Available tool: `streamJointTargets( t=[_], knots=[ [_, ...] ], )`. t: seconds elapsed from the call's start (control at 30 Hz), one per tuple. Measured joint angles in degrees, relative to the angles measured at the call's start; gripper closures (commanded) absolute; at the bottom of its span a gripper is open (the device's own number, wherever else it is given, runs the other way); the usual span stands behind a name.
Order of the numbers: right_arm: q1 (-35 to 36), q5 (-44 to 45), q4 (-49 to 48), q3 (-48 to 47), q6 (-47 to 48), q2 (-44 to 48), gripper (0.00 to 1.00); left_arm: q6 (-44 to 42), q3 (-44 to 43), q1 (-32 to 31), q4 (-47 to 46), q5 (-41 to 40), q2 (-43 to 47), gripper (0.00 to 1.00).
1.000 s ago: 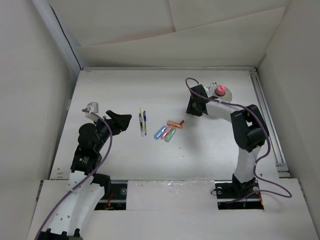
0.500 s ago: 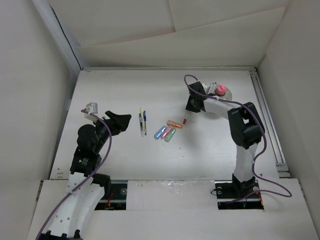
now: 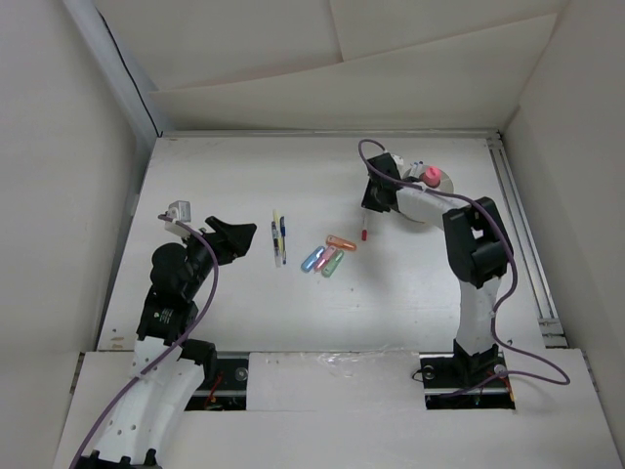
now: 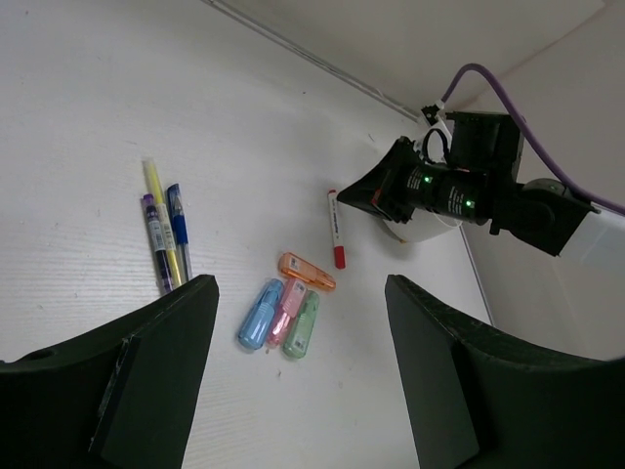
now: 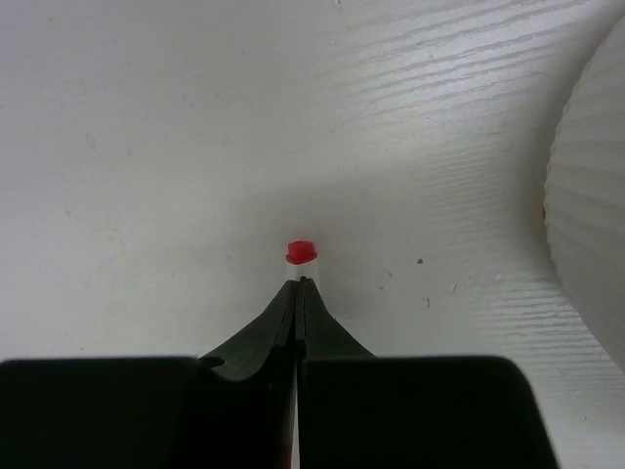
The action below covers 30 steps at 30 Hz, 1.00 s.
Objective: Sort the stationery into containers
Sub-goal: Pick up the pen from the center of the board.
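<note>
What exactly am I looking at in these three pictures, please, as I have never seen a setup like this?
These are two robot arms bolted at the near edge of a white table. One picture looks down from above. The other two come from a camera on each wrist. On the table lie four short pastel markers and, left of them, a few thin pens. The right hand is closed on nothing, just over a white pen with a red end, close to a round white cup. The left hand sits left of the thin pens, open and empty.
</note>
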State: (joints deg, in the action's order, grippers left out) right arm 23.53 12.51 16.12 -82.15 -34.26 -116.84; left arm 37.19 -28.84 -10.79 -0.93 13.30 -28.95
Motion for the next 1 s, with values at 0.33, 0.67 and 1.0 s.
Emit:
streamJointTargets(
  t=[0.33,0.67,1.0],
  knots=[
    [-0.6,0.4,1.7,-1.5,1.5,-1.4,0.65,0.0,0.0,0.0,0.0,0.0,0.0,0.34],
    [-0.7,0.6,3.1,-4.4,2.3,-3.8,0.81,0.0,0.0,0.0,0.0,-0.1,0.2,0.34],
    [-0.3,2.1,3.5,-4.8,2.6,-4.0,0.69,0.0,0.0,0.0,0.0,-0.3,0.6,0.34]
  ],
)
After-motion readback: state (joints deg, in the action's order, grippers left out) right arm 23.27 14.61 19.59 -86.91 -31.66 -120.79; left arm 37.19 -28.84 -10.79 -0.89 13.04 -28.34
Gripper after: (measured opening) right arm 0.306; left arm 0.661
